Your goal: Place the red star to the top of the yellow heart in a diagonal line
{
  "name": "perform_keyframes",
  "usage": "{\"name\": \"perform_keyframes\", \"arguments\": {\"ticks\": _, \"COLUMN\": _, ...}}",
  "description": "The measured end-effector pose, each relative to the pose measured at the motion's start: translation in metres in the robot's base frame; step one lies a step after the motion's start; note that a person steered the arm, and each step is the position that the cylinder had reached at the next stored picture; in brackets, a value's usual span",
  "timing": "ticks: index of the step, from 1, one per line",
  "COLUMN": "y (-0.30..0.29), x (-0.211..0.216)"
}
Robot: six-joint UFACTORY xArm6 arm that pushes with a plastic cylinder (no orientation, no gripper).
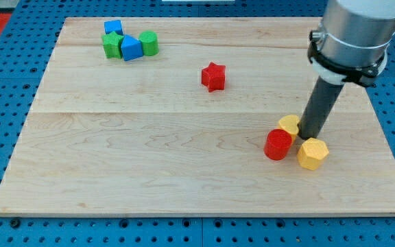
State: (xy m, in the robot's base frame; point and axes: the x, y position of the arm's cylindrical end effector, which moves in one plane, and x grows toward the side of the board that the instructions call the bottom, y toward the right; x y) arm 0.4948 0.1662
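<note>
The red star point(213, 76) lies on the wooden board, above the middle, right of centre. The yellow heart point(289, 125) sits at the lower right, partly hidden behind the red cylinder. My tip point(310, 136) rests on the board just right of the yellow heart, between it and a yellow hexagon block point(313, 154). A red cylinder point(278, 145) touches the heart from below left. The red star is well up and to the left of my tip, apart from it.
A cluster at the top left holds a blue cube point(113, 27), a green block point(112, 46), a blue triangular block point(131, 49) and a green cylinder point(149, 43). The board's right edge point(389, 137) is near the yellow blocks.
</note>
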Motion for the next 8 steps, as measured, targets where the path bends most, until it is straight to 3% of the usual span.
{"name": "perform_keyframes", "arguments": {"ticks": 1, "y": 0.017, "x": -0.032}}
{"name": "perform_keyframes", "arguments": {"ticks": 2, "y": -0.017, "x": -0.095}}
{"name": "perform_keyframes", "arguments": {"ticks": 3, "y": -0.111, "x": -0.151}}
{"name": "perform_keyframes", "arguments": {"ticks": 4, "y": -0.16, "x": -0.206}}
{"name": "perform_keyframes", "arguments": {"ticks": 5, "y": -0.198, "x": -0.15}}
{"name": "perform_keyframes", "arguments": {"ticks": 6, "y": -0.129, "x": -0.087}}
{"name": "perform_keyframes", "arguments": {"ticks": 7, "y": -0.18, "x": -0.118}}
{"name": "perform_keyframes", "arguments": {"ticks": 8, "y": -0.171, "x": -0.129}}
